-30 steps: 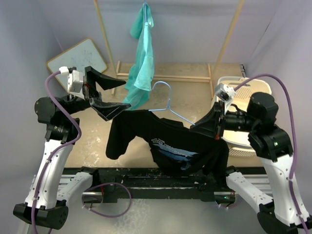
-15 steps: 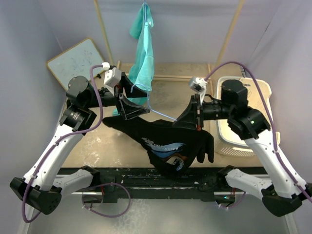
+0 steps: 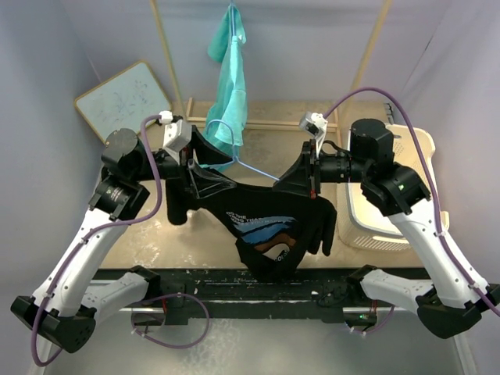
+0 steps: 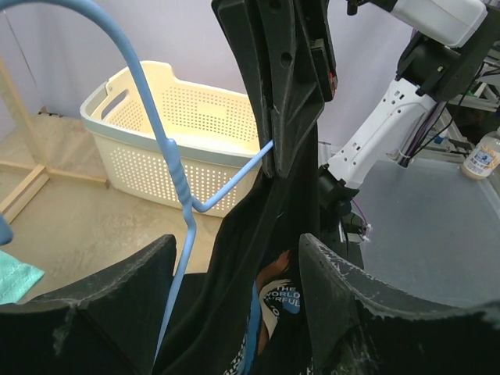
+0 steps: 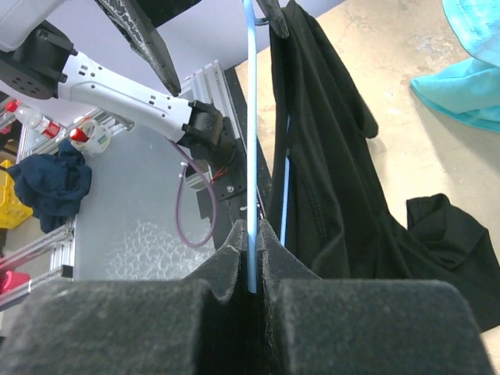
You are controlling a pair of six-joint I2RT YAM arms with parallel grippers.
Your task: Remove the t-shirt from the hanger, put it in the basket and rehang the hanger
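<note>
1. Two arms up: the black t-shirt (image 3: 266, 226) droops from the blue hanger (image 3: 251, 167), strung between them.
2. Right gripper (image 5: 250, 234) jaws are clenched on the hanger wire; left gripper (image 4: 234, 248) jaws are spread around the cloth.
3. We reckon it's light and limp: pinch the shoulder fabric.

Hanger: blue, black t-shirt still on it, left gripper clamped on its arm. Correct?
Wrong gripper. The right gripper is the one clamped on the arm of the blue hanger, as the right wrist view shows. The left gripper is open, with its fingers on either side of the black t-shirt. The colours are right, and the shirt is on the hanger.
</note>
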